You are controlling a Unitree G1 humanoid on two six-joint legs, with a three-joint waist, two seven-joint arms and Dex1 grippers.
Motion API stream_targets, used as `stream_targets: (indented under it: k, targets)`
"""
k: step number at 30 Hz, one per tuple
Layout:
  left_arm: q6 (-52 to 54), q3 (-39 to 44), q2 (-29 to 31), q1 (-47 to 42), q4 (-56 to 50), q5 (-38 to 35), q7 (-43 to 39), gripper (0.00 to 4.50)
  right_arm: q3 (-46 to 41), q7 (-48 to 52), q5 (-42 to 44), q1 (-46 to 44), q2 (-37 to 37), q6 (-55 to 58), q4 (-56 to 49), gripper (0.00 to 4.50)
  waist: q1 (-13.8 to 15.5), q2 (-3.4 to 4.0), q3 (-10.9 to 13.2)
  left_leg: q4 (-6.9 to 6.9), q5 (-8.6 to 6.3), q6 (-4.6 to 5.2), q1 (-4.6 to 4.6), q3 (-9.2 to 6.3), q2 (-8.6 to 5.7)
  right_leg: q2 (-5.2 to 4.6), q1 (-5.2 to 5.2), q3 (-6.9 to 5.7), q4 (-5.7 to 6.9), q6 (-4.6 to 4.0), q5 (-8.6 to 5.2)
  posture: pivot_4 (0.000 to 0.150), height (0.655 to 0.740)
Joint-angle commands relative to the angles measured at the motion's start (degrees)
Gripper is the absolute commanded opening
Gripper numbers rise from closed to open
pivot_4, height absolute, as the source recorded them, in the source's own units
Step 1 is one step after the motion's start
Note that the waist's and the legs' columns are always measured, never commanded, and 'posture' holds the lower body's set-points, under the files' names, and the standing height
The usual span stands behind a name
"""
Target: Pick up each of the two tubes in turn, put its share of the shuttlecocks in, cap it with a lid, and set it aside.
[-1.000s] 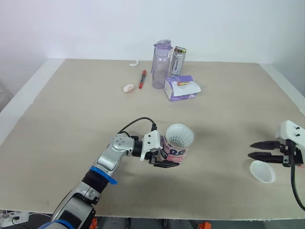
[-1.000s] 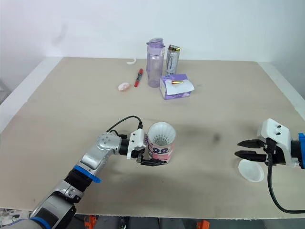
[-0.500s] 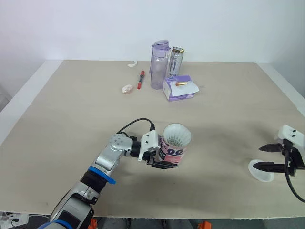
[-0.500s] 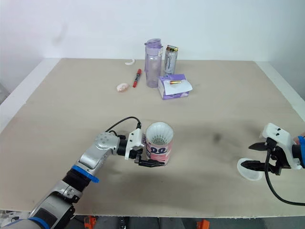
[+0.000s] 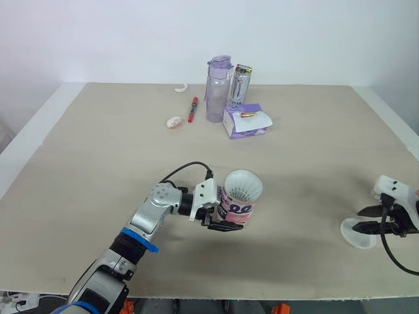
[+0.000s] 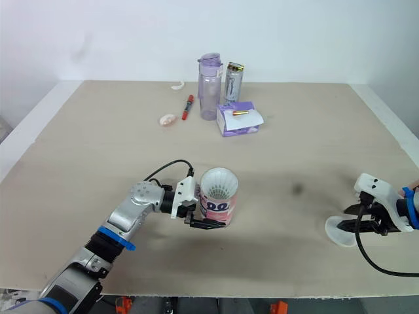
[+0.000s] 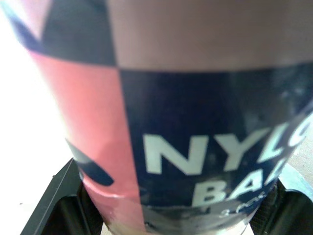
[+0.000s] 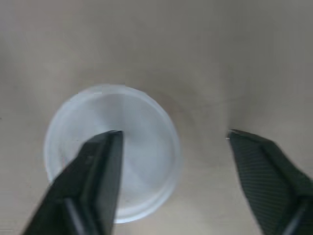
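— Tube [image 5: 241, 208] position?
— Upright, near the middle of the desk's [image 5: 98, 144] front edge. The left gripper [image 5: 228, 221] is clamped round its base, and a white shuttlecock [image 5: 243, 185] sits in its mouth.
— Any writing?
— White letters on dark blue: "NYL" above "BA", the rest cut off. A pink panel sits beside them.
— Right gripper [image 8: 173, 133]?
— Fingers closing by the front right corner, one over the lid [image 5: 353, 239], the other beyond its rim.
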Motion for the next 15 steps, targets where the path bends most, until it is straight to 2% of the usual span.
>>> stream_targets:
  k: [1,10,15]
  targets:
    - [1.2,0.4,0.9,-0.3,0.3,0.6,0.6,3.3,-1.1,1.8,0.9,1.0,-2.1,-1.9,-2.6,0.02,0.0,0.0,0.0,0.0,0.0,0.0,0.01,0.0,0.0,0.0,0.0,0.0,0.0,0.0,0.0,0.15,0.74]
    - [1.7,0.9,1.5,-1.5,2.1,0.8,0.6,3.3,-5.1,3.8,5.3,0.0,-4.3,-2.9,-14.6,0.02,-0.5,0.05,0.0,0.0,0.01,0.0,0.06,0.01,0.01,0.0,0.04,0.01,0.01,0.0,0.07,0.15,0.74]
    - [2.0,0.1,2.3,-2.0,3.7,2.1,0.7,3.3,-3.9,5.8,10.5,-11.5,-4.5,-0.3,-27.1,0.02,-0.7,0.15,0.0,0.01,0.01,0.0,0.17,0.03,0.01,0.0,0.04,0.02,0.03,-0.06,0.17,0.15,0.74]
